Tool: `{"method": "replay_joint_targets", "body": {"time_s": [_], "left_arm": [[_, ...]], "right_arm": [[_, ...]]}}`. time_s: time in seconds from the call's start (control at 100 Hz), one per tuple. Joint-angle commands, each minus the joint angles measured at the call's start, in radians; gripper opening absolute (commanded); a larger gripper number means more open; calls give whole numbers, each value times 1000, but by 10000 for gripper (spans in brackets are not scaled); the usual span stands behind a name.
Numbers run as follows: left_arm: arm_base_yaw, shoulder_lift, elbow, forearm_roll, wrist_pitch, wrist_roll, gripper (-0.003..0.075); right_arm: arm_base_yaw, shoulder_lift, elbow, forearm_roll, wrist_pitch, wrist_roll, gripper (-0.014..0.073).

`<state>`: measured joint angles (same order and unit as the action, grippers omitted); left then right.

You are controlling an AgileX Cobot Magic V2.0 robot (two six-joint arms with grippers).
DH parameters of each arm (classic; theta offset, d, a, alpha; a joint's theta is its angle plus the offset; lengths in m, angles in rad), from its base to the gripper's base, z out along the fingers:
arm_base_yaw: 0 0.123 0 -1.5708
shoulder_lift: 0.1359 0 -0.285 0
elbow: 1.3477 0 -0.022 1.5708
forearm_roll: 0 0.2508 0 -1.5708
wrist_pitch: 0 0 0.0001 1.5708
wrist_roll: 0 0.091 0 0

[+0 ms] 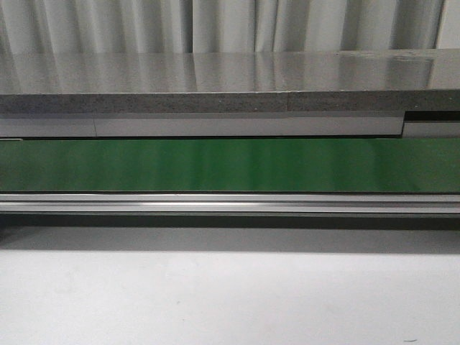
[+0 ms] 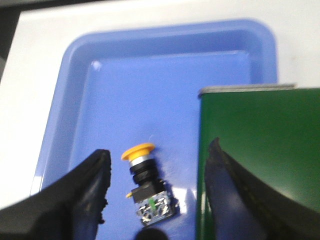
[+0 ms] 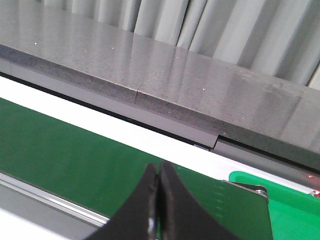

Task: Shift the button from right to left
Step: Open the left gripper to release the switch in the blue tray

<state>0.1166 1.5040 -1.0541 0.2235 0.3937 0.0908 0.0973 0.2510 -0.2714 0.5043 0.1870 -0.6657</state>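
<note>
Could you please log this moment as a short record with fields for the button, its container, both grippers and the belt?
button: button lying tilted on its side, orange-yellow cap pointing away from the fingers
container: blue tray, button on its floor
left gripper: left gripper open, fingers either side of the button, not touching it
right gripper: right gripper shut, holding nothing, above the belt
belt: green conveyor belt, nothing on the stretch the front view shows
</note>
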Motion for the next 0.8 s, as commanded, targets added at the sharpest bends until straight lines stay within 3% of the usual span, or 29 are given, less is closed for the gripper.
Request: {"method": "replay_joint_targets", "body": {"time_s": [0.0, 0.28, 0.53, 0.79], "left_arm": [[-44, -113, -12, -26, -52, -4, 394], [-178, -341, 61, -134, -31, -4, 394], [-293, -557, 219, -188, -33, -4, 393], [-347, -761, 384, -250, -34, -4, 392]], "right_arm": [[-4, 9, -25, 13, -69, -4, -67], [-4, 9, -25, 13, -69, -4, -67], [-4, 9, -25, 13, -69, -4, -67], [-4, 9, -25, 13, -69, -4, -67]]}}
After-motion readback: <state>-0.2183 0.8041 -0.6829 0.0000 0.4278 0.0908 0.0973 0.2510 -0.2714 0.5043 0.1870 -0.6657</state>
